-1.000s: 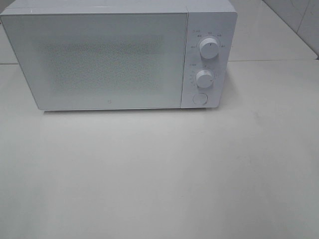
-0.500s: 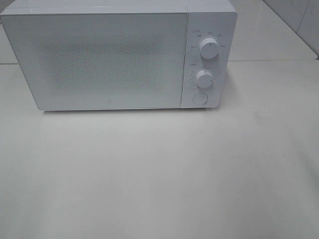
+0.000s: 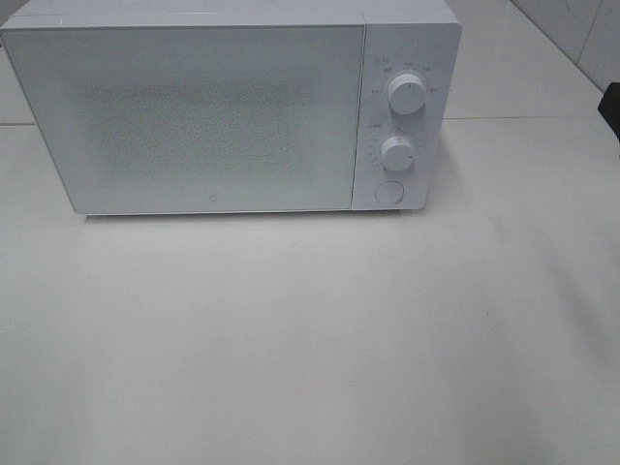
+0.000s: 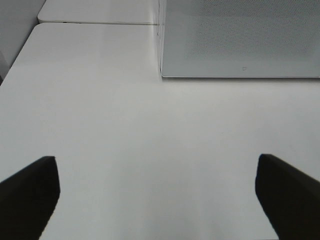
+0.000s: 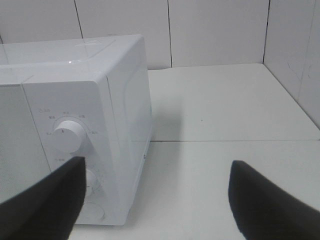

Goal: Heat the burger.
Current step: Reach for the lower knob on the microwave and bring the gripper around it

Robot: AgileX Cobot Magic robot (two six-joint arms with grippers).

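The burger is not in view in any frame. A white microwave (image 3: 213,116) stands at the back of the table with its door shut; its frosted window shows nothing inside. It also shows in the left wrist view (image 4: 240,35) and the right wrist view (image 5: 75,100). My left gripper (image 4: 155,165) is open and empty over bare table, in front of the microwave's left corner. My right gripper (image 5: 157,165) is open and empty, to the right of the microwave's control panel. A dark bit of the right arm (image 3: 612,108) shows at the right edge of the exterior view.
The control panel carries an upper knob (image 3: 406,94), a lower knob (image 3: 397,153) and a round button (image 3: 388,193). The white table (image 3: 310,339) spreads in front. A tiled wall (image 5: 220,30) stands behind and to the right.
A dark part of the right arm has come into the exterior view at the right edge. The microwave has not moved.
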